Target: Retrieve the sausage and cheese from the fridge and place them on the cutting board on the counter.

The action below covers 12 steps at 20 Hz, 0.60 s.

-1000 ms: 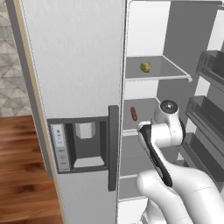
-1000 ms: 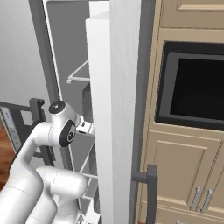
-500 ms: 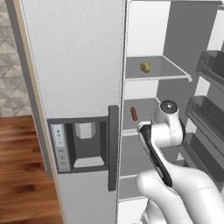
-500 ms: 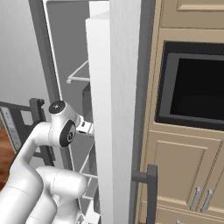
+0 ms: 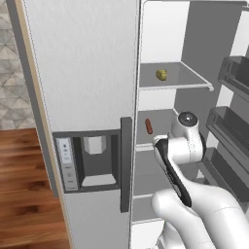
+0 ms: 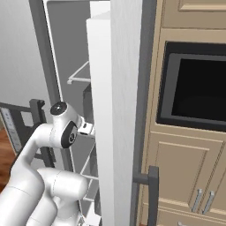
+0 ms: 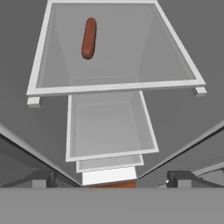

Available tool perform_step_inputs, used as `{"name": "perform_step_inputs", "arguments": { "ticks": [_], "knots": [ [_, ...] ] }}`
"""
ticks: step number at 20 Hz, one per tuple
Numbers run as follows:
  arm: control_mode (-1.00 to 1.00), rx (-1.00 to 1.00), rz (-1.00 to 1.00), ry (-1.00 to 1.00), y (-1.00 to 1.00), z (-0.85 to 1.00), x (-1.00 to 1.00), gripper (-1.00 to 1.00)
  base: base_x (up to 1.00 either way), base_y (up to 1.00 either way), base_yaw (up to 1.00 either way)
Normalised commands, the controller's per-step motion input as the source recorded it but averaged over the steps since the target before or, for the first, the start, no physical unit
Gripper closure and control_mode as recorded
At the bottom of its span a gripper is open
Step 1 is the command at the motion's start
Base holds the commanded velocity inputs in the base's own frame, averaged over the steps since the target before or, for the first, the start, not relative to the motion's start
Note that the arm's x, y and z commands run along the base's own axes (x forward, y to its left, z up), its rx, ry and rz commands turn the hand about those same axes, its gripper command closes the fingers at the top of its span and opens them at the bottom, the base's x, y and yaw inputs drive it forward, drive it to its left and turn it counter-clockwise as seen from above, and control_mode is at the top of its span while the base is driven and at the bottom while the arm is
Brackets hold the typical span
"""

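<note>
Sausage (image 7: pixel 89 38) ahead of spread-jawed gripper (image 7: pixel 112 177), untouched.

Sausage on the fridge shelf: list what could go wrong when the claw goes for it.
1. The sausage is a round rod lying loose on a smooth shelf; it may roll away when the open claw closes.
2. It sits toward the back, so the arm may catch the shelf's front edge.
3. The door bins crowd the arm.

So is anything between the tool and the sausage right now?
No. In the hand view the open tool looks at the sausage lying on a white fridge shelf, with bare shelf surface between them.
</note>
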Motion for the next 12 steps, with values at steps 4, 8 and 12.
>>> {"name": "perform_step_inputs", "arguments": {
  "ticks": [4, 8, 12],
  "knots": [
    [-1.0, 0.18, 0.12, 0.0, -0.14, 0.14, 0.39, -1.0, 0.0, 0.0, 0.0],
    [-1.0, 0.07, 0.13, 0.01, -0.01, 0.16, 0.47, -1.0, 0.0, 0.0, 0.0],
    [-1.0, 0.08, 0.08, 0.04, 0.0, 0.24, 0.4, -1.0, 0.0, 0.0, 0.0]
  ]
}}
